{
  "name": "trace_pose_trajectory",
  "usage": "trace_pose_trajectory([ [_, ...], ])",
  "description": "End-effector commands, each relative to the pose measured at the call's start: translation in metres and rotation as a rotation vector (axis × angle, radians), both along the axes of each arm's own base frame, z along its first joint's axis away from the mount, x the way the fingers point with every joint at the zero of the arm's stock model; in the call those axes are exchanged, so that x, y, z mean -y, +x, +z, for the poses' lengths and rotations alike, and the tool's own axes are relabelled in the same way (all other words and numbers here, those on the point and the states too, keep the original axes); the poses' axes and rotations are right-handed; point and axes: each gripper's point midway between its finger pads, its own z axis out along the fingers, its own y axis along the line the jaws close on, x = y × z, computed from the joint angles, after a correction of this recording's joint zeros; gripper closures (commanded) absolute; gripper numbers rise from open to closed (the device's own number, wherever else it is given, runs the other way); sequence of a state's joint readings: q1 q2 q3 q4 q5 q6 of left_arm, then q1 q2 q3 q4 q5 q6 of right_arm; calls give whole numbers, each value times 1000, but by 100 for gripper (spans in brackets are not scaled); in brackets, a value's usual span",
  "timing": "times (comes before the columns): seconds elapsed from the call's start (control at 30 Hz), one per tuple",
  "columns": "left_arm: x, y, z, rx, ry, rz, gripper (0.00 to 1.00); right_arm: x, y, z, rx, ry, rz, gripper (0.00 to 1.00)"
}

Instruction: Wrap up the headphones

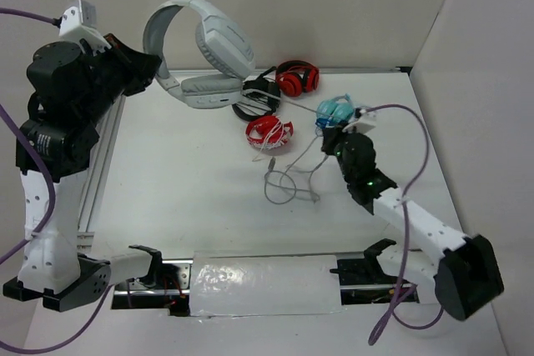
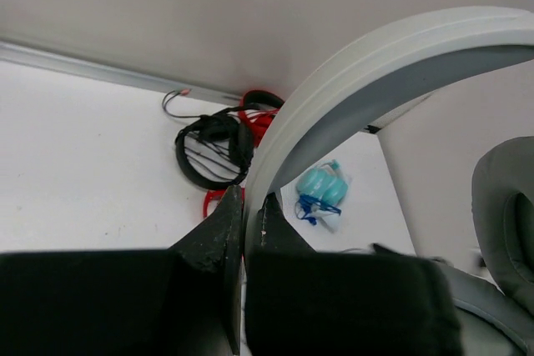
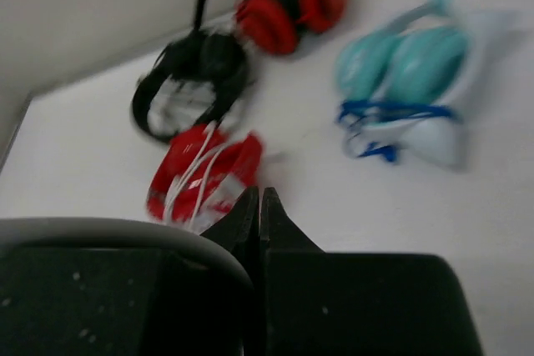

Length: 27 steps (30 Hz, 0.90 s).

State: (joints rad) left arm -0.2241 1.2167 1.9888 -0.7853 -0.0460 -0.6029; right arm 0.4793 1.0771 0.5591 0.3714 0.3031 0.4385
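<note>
- Chiefly: large grey-white over-ear headphones [image 1: 213, 47] of plastic, with a wide padded headband and oval earcups. They hung at the far left, near the back wall, and appeared lifted off the white table [image 1: 183, 206].
- Left gripper [image 2: 253, 206]: black fingers were clenched on the edge of the headband and carried the set.
- Long thin grey cable [image 1: 288, 188]: lay in loose loops on the table and ran up toward the right arm.
- Right gripper [image 3: 259, 206]: fingers were pressed together with no gap. Whether the cable was pinched between them could not be told.
- Handling, as a judgement: the headband looked stiff and smooth, so it wanted a firm grip. The set seemed bulky but probably light, with soft cups. The cable looked limp and apt to snag, best taken near its free length and wound round the band.
- Also present, toward the back: small red headphones [image 1: 296, 79], black headphones [image 1: 254, 99], a folded red pair bound in white cord [image 1: 269, 131], and a light blue pair [image 1: 338, 110].
</note>
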Motion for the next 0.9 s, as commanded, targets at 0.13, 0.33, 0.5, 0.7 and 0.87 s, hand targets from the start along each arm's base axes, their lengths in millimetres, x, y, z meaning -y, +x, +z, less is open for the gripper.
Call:
trace_pose_trajectory([
  [0.13,-5,30,-12,-8,-117,-33,100,151,-60,120,23,-67,-596,90],
  [0.33,-15,42,-40,-72,-139,-15,100,150,-81,187,106,-104,-509,75],
  [0.5,-15,37,-45,-65,-150,-25,100,70,-62,95,-137,-162,-81,26],
  [0.7,-12,30,-45,-66,-145,-49,100,-25,-110,66,-34,-116,457,0],
  [0.87,0,29,-73,-103,-147,-89,100,-59,-134,111,128,-166,626,0],
])
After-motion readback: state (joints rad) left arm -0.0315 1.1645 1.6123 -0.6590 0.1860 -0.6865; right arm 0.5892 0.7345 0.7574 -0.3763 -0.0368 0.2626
